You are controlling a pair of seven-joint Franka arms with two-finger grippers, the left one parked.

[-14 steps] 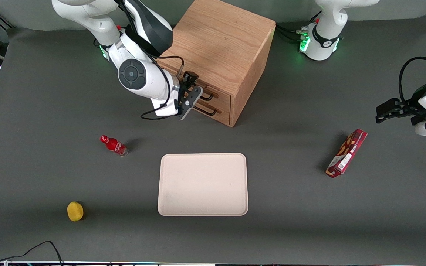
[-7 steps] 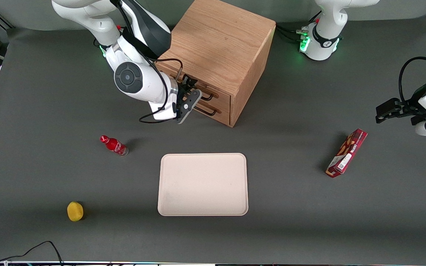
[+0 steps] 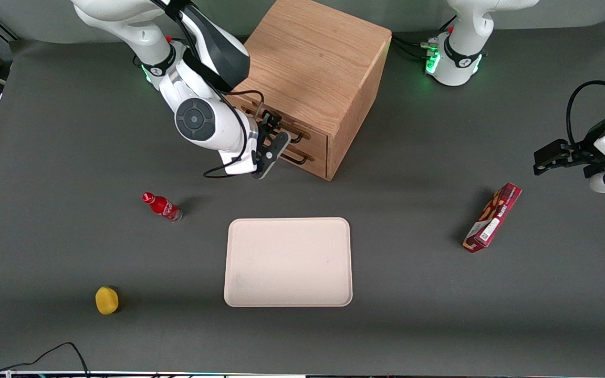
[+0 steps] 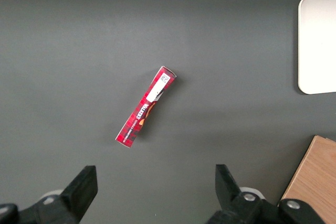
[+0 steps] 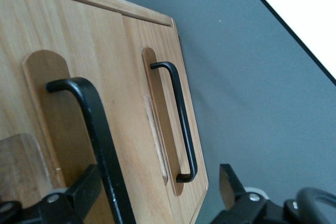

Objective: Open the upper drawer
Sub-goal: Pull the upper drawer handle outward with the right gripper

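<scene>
The oak cube cabinet (image 3: 313, 63) stands at the back of the table. Its upper drawer (image 3: 315, 137) looks closed, its front level with the lower drawer (image 3: 315, 158). My right gripper (image 3: 277, 131) is open, right in front of the drawer fronts at the height of the upper drawer's black bar handle (image 3: 296, 137). In the right wrist view the gripper (image 5: 156, 179) has its jaws wide apart. The upper drawer's handle (image 5: 97, 129) runs between them, close to one finger (image 5: 84, 190). The lower drawer's handle (image 5: 181, 124) lies farther from the camera.
A cream tray (image 3: 288, 261) lies nearer the front camera than the cabinet. A red bottle (image 3: 162, 206) and a yellow object (image 3: 106, 300) lie toward the working arm's end. A red box (image 3: 493, 217) lies toward the parked arm's end.
My wrist and forearm swung slightly away from the cabinet, then back toward it. The gripper stayed open in front of the drawer handles. The drawers have not moved.
</scene>
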